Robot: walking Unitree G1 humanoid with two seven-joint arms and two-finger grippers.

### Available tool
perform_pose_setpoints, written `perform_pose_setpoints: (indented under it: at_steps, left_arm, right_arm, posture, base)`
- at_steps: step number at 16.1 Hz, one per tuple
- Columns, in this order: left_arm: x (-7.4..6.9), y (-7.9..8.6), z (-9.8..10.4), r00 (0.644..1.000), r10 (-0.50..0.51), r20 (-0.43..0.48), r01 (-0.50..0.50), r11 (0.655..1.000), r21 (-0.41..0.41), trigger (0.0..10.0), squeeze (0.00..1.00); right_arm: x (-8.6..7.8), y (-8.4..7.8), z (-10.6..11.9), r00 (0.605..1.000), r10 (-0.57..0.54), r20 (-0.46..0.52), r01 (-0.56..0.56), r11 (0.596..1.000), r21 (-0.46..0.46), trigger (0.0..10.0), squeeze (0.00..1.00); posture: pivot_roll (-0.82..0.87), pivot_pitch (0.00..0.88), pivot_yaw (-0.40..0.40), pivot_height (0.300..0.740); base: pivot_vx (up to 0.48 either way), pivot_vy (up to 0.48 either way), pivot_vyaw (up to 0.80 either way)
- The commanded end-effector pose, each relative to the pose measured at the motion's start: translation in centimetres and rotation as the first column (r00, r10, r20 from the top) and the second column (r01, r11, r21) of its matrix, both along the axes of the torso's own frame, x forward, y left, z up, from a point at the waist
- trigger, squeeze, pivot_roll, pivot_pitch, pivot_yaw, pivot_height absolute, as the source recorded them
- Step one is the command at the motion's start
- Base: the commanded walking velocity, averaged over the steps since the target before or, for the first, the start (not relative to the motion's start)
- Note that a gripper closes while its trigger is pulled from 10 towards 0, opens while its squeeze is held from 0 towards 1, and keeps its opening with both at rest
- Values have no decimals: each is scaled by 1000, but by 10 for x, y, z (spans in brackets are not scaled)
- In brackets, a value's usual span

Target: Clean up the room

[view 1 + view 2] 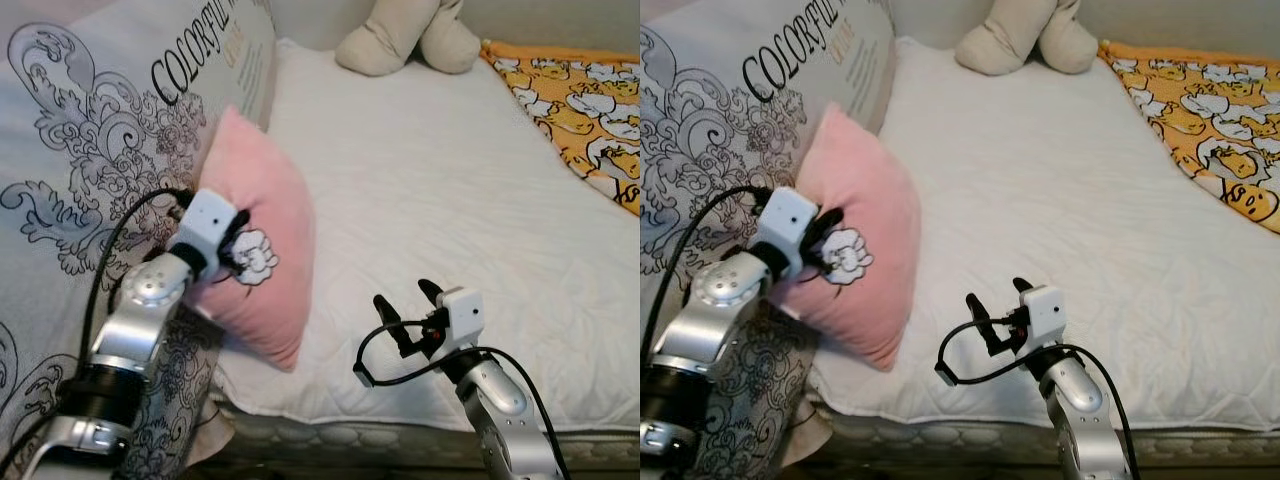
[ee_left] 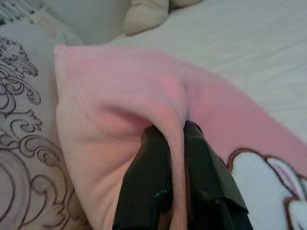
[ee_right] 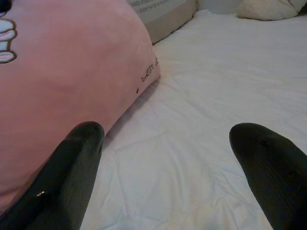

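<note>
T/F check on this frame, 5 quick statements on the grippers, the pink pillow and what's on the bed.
1. The left gripper is shut on a fold of the pink pillow. True.
2. The right gripper holds the plush toy. False: its fingers are spread open over the white mattress, holding nothing; the beige plush toy lies at the far end of the bed.
3. The pink pillow leans against a grey patterned cushion. True.
4. The orange printed blanket covers the pink pillow. False: it lies along the bed's right side, apart from the pillow.
5. The pink pillow bears a white cartoon figure. True.
</note>
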State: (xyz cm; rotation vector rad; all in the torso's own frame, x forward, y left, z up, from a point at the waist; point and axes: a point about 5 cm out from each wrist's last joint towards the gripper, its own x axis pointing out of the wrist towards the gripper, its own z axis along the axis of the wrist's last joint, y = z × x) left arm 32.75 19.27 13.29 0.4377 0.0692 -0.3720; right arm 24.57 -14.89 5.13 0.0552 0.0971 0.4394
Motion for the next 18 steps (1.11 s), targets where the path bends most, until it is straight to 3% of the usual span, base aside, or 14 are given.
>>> perform_pose_setpoints:
  at_steps: [1, 5, 7, 9, 10, 12, 14, 15, 16, 17, 18]
  left_arm:
    - [2, 2, 1, 1000, -26, 13, 26, 999, 47, 10000, 1000]
    - [8, 16, 19, 996, -7, 90, -2, 995, 98, 10000, 1000]
    - [10, 32, 43, 983, 16, 181, -45, 986, 160, 10000, 1000]
    - [9, 39, 63, 973, 24, 231, -59, 988, 145, 10000, 1000]
    - [8, 38, 67, 972, 34, 231, -60, 992, 108, 10000, 1000]
    - [1, 31, 67, 978, 95, 185, -76, 991, -108, 10000, 1000]
    - [-8, 18, 56, 977, 164, 137, -117, 947, -301, 10000, 1000]
    - [-18, 8, 46, 966, 235, 107, -161, 871, -464, 10000, 1000]
    - [-26, -3, 43, 964, 244, 105, -154, 835, -528, 10000, 1000]
    - [-39, -23, 44, 974, 188, 127, -86, 822, -563, 10000, 1000]
    - [-43, -28, 45, 976, 174, 131, -69, 818, -572, 10000, 1000]
  right_arm:
    - [-2, -3, -4, 1000, -11, -17, 11, 1000, -7, 10000, 0]
    - [-3, -5, -4, 1000, -14, -18, 14, 1000, -10, 10000, 0]
    - [-4, -6, -4, 1000, -14, -18, 14, 1000, -13, 10000, 0]
    - [-4, -6, -4, 1000, -12, -20, 12, 1000, -15, 10000, 0]
    - [-5, -6, -4, 1000, -12, -20, 12, 1000, -15, 10000, 0]
    - [-4, -7, -3, 1000, -25, -10, 24, 1000, -13, 10000, 0]
    - [-1, -8, 2, 999, -51, 14, 51, 999, 1, 10000, 0]
    - [1, -3, 9, 998, -43, 38, 42, 999, 33, 10000, 0]
    - [2, 2, 13, 999, -23, 47, 20, 998, 52, 10000, 0]
    - [3, 6, 15, 999, 1, 54, -3, 999, 52, 10000, 0]
    - [3, 7, 15, 998, 6, 56, -9, 999, 51, 10000, 0]
  posture:
    - [-22, 0, -8, 727]
    - [-22, 0, -10, 727]
    - [-22, 0, -14, 727]
    - [-15, 0, -17, 727]
    - [-12, 0, -15, 727]
    - [-6, 0, -9, 727]
    - [-1, 0, -7, 727]
    - [0, 0, -6, 727]
    - [2, 0, -7, 727]
    - [7, 0, -9, 727]
    - [7, 0, -9, 727]
  base:
    - [0, 0, 0]
    - [0, 0, 0]
    - [0, 0, 0]
    - [0, 0, 0]
    - [0, 0, 0]
    - [0, 0, 0]
    - [0, 0, 0]
    - [0, 0, 0]
    - [0, 0, 0]
    - [0, 0, 0]
    - [0, 0, 0]
